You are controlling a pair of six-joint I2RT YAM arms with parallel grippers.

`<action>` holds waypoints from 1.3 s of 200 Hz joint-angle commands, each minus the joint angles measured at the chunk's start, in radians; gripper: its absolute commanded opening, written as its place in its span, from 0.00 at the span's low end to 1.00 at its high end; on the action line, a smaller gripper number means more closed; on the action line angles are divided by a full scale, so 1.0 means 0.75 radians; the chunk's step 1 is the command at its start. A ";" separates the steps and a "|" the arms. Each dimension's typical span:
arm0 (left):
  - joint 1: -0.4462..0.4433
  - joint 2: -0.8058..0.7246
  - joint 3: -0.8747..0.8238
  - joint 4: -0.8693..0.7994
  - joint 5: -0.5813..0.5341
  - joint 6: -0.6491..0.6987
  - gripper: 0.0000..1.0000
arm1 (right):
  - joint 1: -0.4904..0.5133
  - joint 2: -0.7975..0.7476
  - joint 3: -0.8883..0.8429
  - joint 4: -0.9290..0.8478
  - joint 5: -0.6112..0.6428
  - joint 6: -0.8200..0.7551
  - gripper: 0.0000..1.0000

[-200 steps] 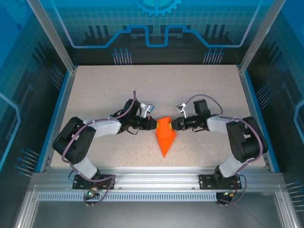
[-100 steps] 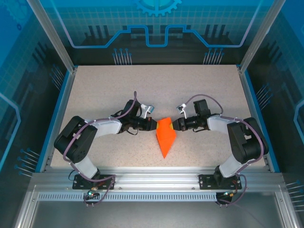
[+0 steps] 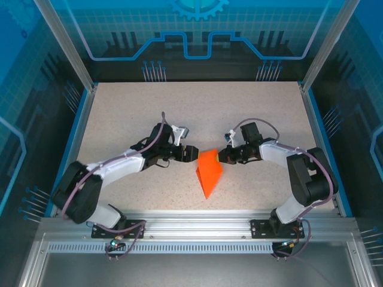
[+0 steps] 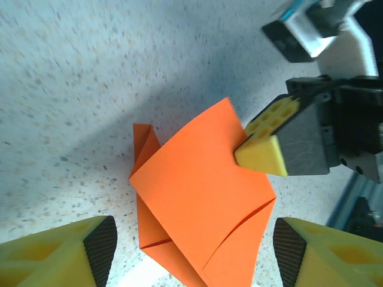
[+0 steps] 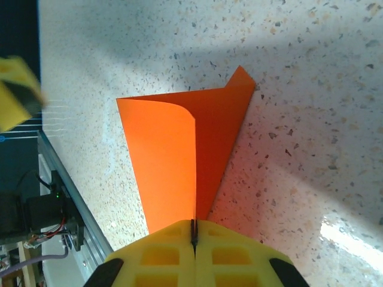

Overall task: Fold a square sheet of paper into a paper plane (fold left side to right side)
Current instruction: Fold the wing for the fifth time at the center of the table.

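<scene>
Right hand [image 5: 193,230] pinches the orange paper [image 5: 173,155] on the desk [image 5: 311,119], I see from its wrist; left wrist shows my left hand [image 4: 194,254] spread apart.

Folded orange paper [image 3: 209,173] lies near the centre of the speckled table [image 3: 119,113], a wedge with its point at 6 o'clock. Your left gripper [image 3: 191,153] sits just beside the paper's edge at 10 o'clock. Your right gripper [image 3: 221,156] meets the edge at 2 o'clock. Both arms reach in low, from 9 and 3 o'clock.
</scene>
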 commanded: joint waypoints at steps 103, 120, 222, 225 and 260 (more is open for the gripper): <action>-0.689 0.192 0.241 -0.537 -0.820 0.047 0.74 | 0.100 0.190 0.339 -0.297 0.160 0.277 0.00; -0.709 0.270 0.312 -0.572 -0.874 0.037 0.74 | 0.107 0.198 0.339 -0.290 0.164 0.287 0.00; -0.780 0.607 0.587 -0.816 -1.153 -0.028 0.68 | 0.120 0.217 0.338 -0.281 0.169 0.301 0.00; -0.780 0.609 0.589 -0.821 -1.158 -0.029 0.68 | 0.119 0.218 0.338 -0.281 0.169 0.301 0.00; -0.780 0.624 0.598 -0.839 -1.162 -0.036 0.59 | 0.118 0.224 0.337 -0.281 0.166 0.300 0.00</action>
